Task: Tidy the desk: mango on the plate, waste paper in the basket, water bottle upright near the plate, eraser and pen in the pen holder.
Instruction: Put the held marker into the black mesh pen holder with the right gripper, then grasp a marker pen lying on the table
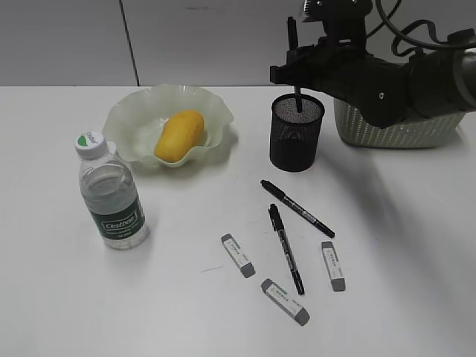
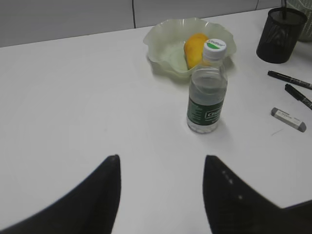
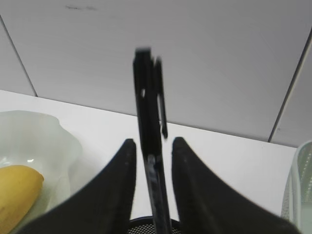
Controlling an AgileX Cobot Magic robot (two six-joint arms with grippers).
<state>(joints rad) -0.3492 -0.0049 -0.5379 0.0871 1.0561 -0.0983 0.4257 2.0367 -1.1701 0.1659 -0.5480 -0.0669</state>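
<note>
1. The desk (image 1: 67, 297) is white, smooth and a bit shiny.
2. The plate (image 1: 126, 123) looks like cloudy pale-green see-through plastic or glass.
3. The mango (image 1: 179, 135) has smooth yellow skin.
4. The water bottle (image 1: 111, 195) is clear shiny plastic with a white cap.
5. The pen holder (image 1: 296, 134) is black wire mesh.
6. The basket (image 1: 401, 132) looks like woven plastic.

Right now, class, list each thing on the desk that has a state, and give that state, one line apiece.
mango: lying in the plate
water bottle: upright, capped
pen holder: upright, one pen entering it
two pens: lying loose on the desk
three erasers: lying loose
right claw: around the upright pen
left claw: open, empty
</note>
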